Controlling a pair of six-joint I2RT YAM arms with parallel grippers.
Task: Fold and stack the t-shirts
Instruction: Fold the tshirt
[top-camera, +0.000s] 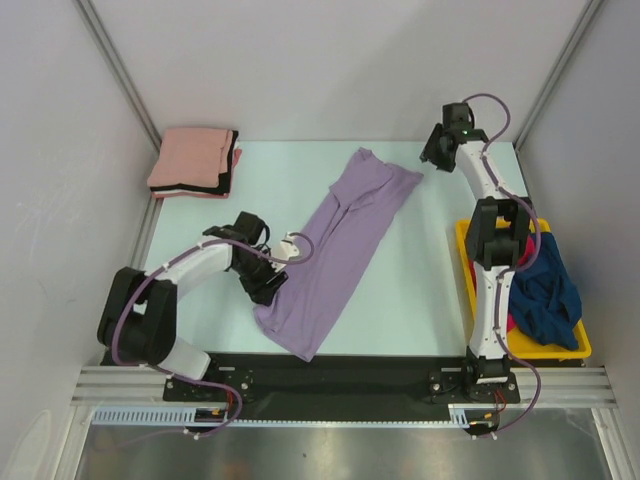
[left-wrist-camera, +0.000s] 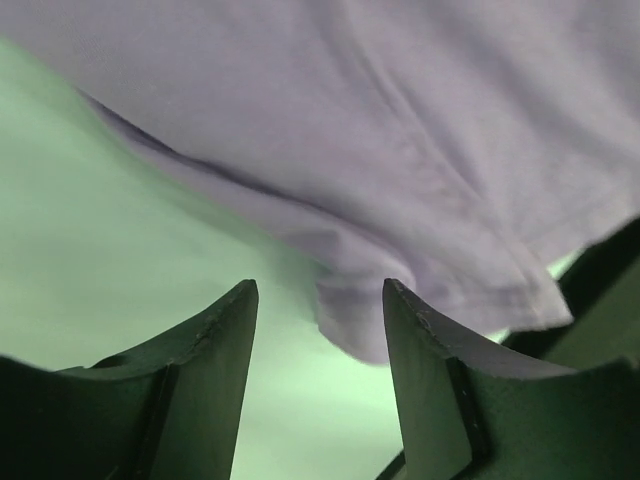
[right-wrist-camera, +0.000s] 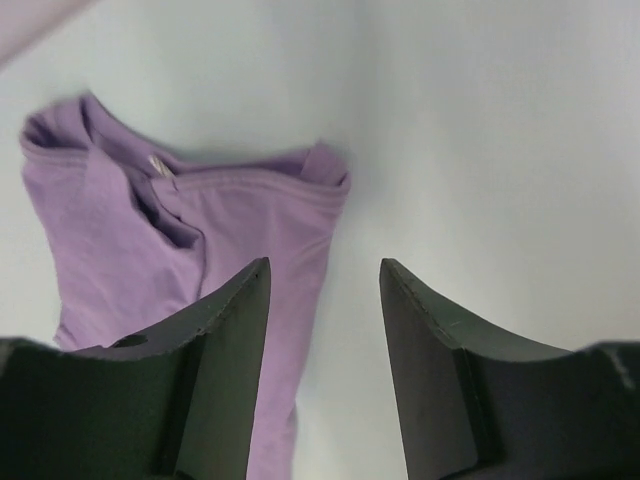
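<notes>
lavender t-shirt (top-camera: 345, 240) lies across the table (top-camera: 420, 290) in a long diagonal strip, folded lengthwise. left gripper (left-wrist-camera: 320, 290) is part-open and empty at its left edge. right gripper (right-wrist-camera: 325, 265) is open and empty beside the collar end. next up, i'd say: pinch one end, fold it crosswise, then move it to the salmon pink stack (top-camera: 190, 160).

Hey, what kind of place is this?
Likely a robot lab cell, not a home: left arm and right arm bolted to a metal rail, white panel walls around the table, shirts waiting in a yellow bin.
</notes>
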